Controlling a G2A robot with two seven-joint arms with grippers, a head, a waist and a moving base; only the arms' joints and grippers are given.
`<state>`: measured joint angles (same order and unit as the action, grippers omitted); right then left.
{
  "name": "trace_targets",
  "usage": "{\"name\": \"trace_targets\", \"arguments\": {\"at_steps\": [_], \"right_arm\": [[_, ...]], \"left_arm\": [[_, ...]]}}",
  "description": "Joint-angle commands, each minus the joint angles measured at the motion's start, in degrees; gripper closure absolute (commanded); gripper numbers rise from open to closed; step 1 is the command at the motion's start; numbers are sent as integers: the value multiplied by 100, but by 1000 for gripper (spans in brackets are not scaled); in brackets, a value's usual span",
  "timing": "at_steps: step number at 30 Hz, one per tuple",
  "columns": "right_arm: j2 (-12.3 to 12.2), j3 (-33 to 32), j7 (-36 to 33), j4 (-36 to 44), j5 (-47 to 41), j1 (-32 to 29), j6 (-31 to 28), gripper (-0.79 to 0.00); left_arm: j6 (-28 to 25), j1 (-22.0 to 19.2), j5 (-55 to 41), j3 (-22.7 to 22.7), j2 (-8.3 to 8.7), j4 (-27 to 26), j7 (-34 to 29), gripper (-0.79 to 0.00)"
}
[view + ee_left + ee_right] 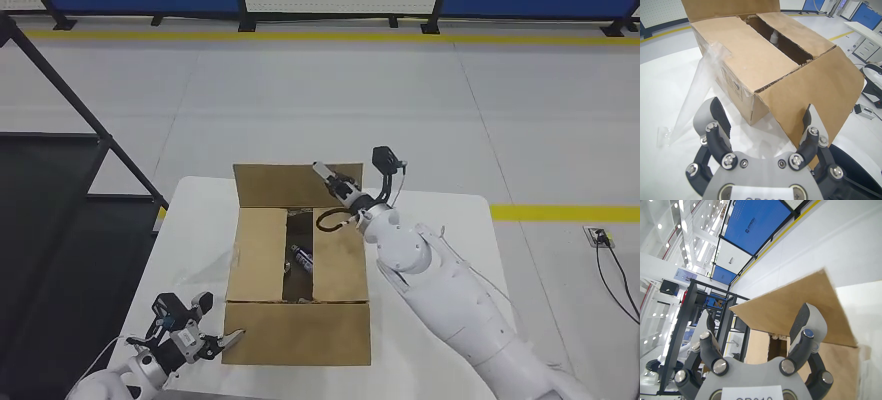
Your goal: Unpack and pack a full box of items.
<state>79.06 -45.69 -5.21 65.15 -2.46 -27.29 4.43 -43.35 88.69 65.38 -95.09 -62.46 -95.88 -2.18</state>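
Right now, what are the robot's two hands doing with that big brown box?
The cardboard box sits on the white table, partly opened. The right gripper is open at the raised far flap, and the left gripper is open by the near flap, folded outward. Two inner flaps nearly cover the top; a bottle shows through the gap. Neither gripper holds anything.

We see a white table with a cardboard box standing on it, flaps open. A clear plastic strip hangs from the box's side down onto the tabletop.
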Motion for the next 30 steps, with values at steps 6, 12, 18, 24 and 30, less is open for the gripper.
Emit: {"name": "trace_targets", "arguments": {"at_steps": [6,12,18,24,30], "right_arm": [[333,84,-23,-1119,-610,628,-2,-785],[733,386,-515,-2491,-984,1301,52,-785],[1038,569,-1083,-3558,-1067,1734,22,-785],[1242,577,-1223,-4167,-1122,1909,-173,-785],[1319,433,-1331,-4247,-1254,1867,-1061,-785]], "left_arm": [[53,65,234,52,22,-49,-1,-785],[171,108,232,53,29,-2,136,-785],[257,103,213,78,35,12,197,-785],[365,68,194,100,40,29,248,-785],[552,25,-10,72,35,45,342,-785]]}}
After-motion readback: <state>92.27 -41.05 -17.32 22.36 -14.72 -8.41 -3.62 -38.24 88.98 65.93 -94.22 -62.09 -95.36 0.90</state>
